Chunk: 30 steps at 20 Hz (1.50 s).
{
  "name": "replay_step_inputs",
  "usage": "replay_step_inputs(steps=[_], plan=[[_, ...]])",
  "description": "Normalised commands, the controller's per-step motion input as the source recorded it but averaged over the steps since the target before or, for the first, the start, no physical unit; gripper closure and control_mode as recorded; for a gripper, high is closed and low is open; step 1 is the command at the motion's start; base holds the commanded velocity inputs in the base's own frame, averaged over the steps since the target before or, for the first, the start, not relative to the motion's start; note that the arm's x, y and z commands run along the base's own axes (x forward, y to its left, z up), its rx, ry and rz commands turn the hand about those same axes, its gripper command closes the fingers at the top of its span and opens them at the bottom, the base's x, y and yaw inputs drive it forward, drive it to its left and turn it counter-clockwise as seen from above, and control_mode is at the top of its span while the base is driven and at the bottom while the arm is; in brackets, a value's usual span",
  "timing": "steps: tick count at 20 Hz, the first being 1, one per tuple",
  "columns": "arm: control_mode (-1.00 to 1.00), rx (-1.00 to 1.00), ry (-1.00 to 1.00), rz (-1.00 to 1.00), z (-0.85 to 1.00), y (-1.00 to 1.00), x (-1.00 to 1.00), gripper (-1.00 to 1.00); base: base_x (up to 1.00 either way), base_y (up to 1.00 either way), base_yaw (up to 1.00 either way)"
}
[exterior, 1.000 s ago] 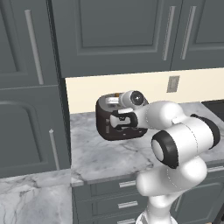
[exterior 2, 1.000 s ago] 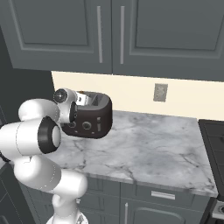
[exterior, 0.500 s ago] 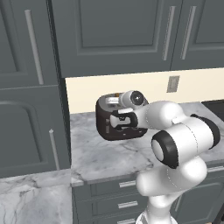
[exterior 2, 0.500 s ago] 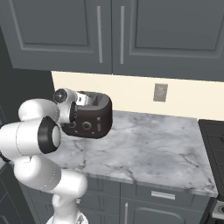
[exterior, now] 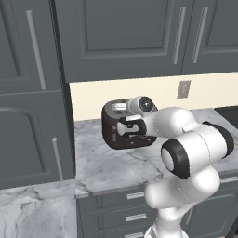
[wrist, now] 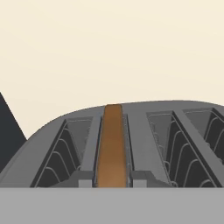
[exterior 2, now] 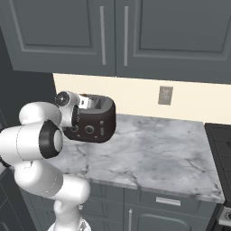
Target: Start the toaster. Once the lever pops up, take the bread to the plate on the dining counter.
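- Reaching over the toaster (exterior: pixel 122 128), the white arm (exterior: pixel 190 144) bends from the near counter edge toward the appliance; its gripper (exterior: pixel 129 129) sits at the toaster's top front, fingers drawn in on either side of the bread. Whether they pinch the bread cannot be told.
- Toaster: dark, boxy, standing on the marble worktop (exterior 2: pixel 149 155) against the cream backsplash (exterior 2: pixel 135 97), below the grey upper cabinets (exterior 2: pixel 113 31).
- Bread (wrist: pixel 112 146): golden-brown slice seen edge-on, upright in a slot of the toaster's silver top, just ahead of the hand camera; empty wire-lined slots lie either side.
- Wall outlet (exterior 2: pixel 165 95): on the backsplash, well right of the toaster.
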Motion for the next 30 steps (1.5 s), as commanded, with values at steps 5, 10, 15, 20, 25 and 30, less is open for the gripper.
replay_step_inputs(steps=[5, 10, 15, 20, 25, 30], plan=[[-1.00, 0.00, 0.00, 0.00, 0.00, 0.00, 0.00, 1.00, 0.00, 0.00, 0.00], [-1.00, 0.00, -0.04, 0.00, 0.05, 0.00, -0.02, 1.00, 0.00, 0.00, 0.00], [-1.00, 0.00, -0.17, 0.00, 0.40, 0.00, -0.08, 1.00, 0.00, 0.00, 0.00], [-1.00, 0.00, -0.16, 0.03, 0.39, 0.00, -0.32, 1.00, 0.00, 0.00, 0.00], [-1.00, 0.00, -0.06, 0.01, 0.63, 0.00, -0.39, 1.00, 0.00, 0.00, 0.00], [-1.00, 0.00, 0.02, 0.00, 0.79, 0.00, -0.27, 1.00, 0.00, 0.00, 0.00]])
